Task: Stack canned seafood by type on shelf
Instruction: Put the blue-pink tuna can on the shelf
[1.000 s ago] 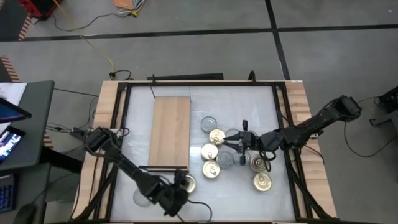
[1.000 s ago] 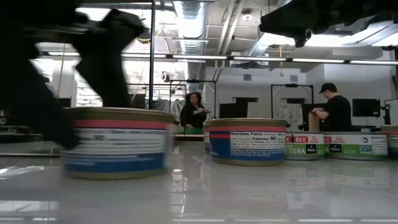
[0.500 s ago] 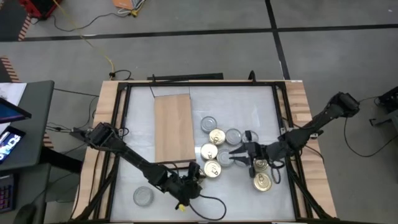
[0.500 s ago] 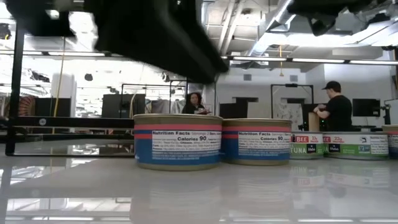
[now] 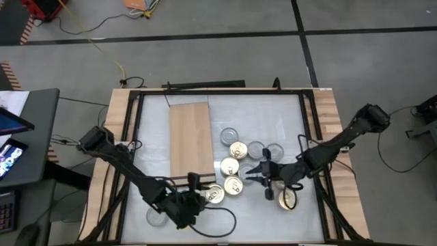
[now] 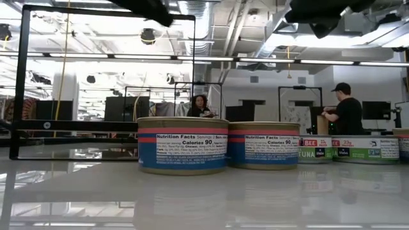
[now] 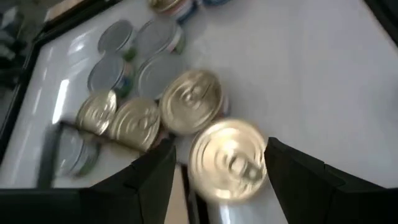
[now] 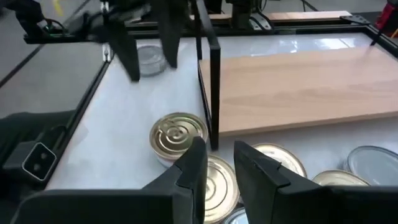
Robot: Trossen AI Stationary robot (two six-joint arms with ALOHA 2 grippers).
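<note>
Left gripper [image 5: 198,200]: raised over the near part of the table, fingers [image 7: 149,180] spread wide with nothing between them, just beside a gold-topped tin [image 5: 214,195] [image 7: 229,158] off the shelf's near right corner.
Right gripper [image 5: 258,171]: over the cluster of tins right of the shelf, its two fingers [image 8: 193,171] set a narrow gap apart, holding nothing, above a silver-grey lid [image 8: 214,183].
Shelf [image 5: 189,143]: tan board on a thin black frame, left of centre on the table [image 5: 287,116]; its top is bare.
Tin cluster [image 5: 235,158]: gold and silver-grey lids lying flat on the table right of the shelf, several touching.
Outlying tins: two gold-topped tins [image 5: 288,199] near the right arm, one silver-topped tin [image 5: 156,216] at the near left.
Background: two people [image 6: 199,112] stand in the room behind the table.
</note>
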